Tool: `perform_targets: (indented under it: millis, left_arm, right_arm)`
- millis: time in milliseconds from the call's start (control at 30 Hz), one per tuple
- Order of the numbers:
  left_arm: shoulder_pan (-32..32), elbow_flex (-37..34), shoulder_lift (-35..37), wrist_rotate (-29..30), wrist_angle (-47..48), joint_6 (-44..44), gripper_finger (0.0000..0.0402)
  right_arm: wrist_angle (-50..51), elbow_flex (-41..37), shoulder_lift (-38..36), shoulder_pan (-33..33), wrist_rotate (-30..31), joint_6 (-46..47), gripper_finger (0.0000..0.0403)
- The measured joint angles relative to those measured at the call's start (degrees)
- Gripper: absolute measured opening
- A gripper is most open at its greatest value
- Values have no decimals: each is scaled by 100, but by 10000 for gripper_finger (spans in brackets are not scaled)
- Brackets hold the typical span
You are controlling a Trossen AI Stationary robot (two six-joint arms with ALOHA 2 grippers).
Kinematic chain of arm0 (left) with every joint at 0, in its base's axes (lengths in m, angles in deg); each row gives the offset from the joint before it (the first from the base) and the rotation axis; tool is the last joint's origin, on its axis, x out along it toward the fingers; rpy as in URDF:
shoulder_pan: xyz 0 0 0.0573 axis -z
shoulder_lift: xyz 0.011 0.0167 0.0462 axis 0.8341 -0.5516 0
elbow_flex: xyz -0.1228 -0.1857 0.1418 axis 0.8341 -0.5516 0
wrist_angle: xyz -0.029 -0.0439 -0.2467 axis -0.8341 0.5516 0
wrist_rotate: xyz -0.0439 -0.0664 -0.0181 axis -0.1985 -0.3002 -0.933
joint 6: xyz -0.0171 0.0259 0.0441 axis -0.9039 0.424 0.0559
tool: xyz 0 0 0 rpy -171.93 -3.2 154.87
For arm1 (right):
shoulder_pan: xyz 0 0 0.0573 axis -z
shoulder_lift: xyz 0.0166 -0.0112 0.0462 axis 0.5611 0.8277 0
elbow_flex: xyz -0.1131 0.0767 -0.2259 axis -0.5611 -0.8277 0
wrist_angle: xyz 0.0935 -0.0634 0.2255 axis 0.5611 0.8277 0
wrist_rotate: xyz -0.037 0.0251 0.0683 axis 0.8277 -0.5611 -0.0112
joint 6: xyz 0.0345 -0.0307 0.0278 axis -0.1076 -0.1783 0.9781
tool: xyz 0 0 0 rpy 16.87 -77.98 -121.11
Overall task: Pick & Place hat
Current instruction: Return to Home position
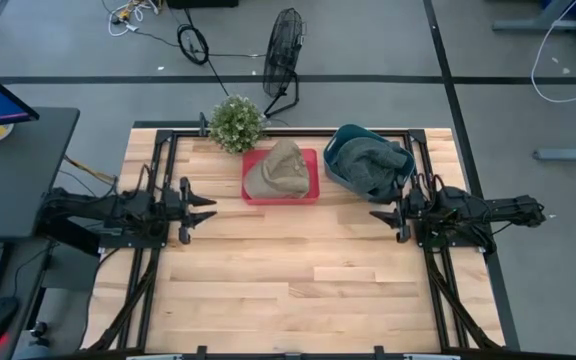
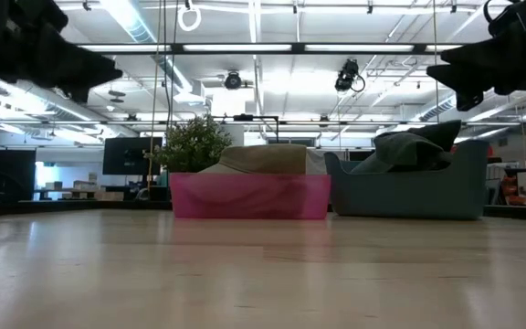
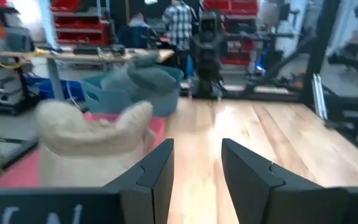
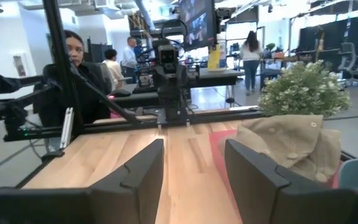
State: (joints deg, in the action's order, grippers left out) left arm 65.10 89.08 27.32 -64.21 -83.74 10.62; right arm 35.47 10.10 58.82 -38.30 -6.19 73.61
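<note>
The pale plank-topped wooden table fills the high view, with a dark frame rail down each side. The left arm lies along the 9 o'clock edge, and its left gripper points inward toward the table's middle, above the boards. Its fingers stand apart with bare wood showing between them, and they hold nothing. The right arm mirrors it at 3 o'clock. The right gripper also faces inward, its fingers spread and empty, and it is well apart from the left one.

Toward 1 o'clock sits the blue plastic bin, slightly skewed, with a crumpled dark grey cloth rising above its rim. Just beside it at 12 o'clock is the shallow red rectangular bin, which holds the brown fabric cap — it fills most of the tray. A small leafy green potted plant stands at 11 o'clock, near the red bin's far corner.
</note>
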Motion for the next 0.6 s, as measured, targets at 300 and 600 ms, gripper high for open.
perform_targets:
  millis: [300, 600]
  left_arm:
    - [-4, -517, 0, -61, -696, 443, 137]
    - [-4, -521, -7, -67, -496, 280, 137]
  right_arm:
    - [-49, 0, 0, 0, -197, 44, 173]
    - [161, 2, 0, -2, -302, 36, 173]
